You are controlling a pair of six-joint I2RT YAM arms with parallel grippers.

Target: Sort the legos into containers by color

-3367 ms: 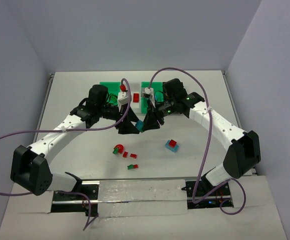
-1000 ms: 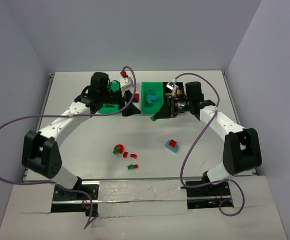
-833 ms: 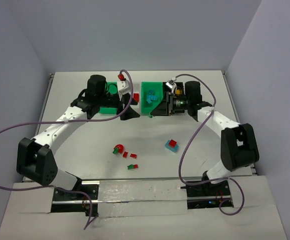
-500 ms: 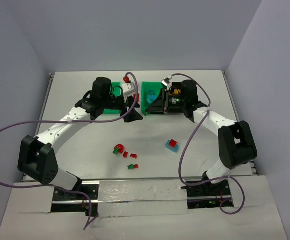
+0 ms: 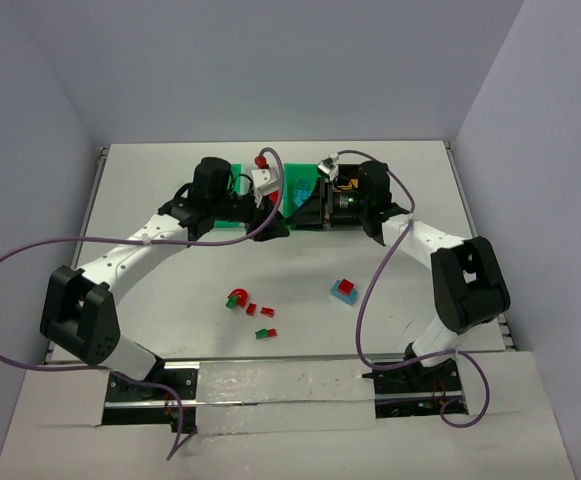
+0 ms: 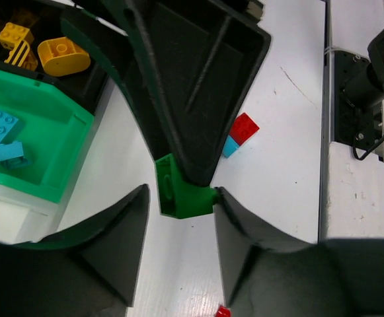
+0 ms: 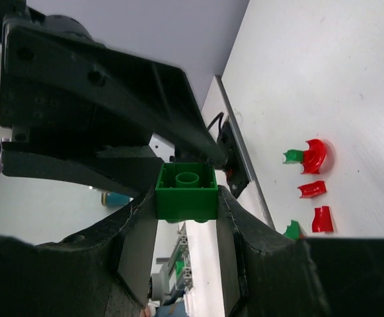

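Observation:
A green lego [image 7: 187,191] is clamped between the pads of my right gripper [image 7: 187,198], held above the table in front of the containers. My left gripper [image 6: 182,195] faces it with its jaws on either side of the same green lego [image 6: 182,196]. Its right pad touches the brick and a thin gap shows at its left pad. From above, the left gripper [image 5: 275,224] and right gripper [image 5: 305,212] meet tip to tip. The green bin [image 6: 59,155] holds cyan bricks, and the black bin [image 6: 89,76] holds yellow ones. The white bin [image 5: 267,182] holds red.
Loose legos lie on the near table: a red-and-green arch [image 5: 238,298], two small red pieces [image 5: 260,310], a green-and-red piece [image 5: 265,333] and a red brick on a cyan one [image 5: 345,290]. A second green bin [image 5: 225,212] sits behind the left arm.
The left gripper swung right to meet the right gripper and its jaws narrowed around the green brick. The right gripper shifted left, still holding the brick.

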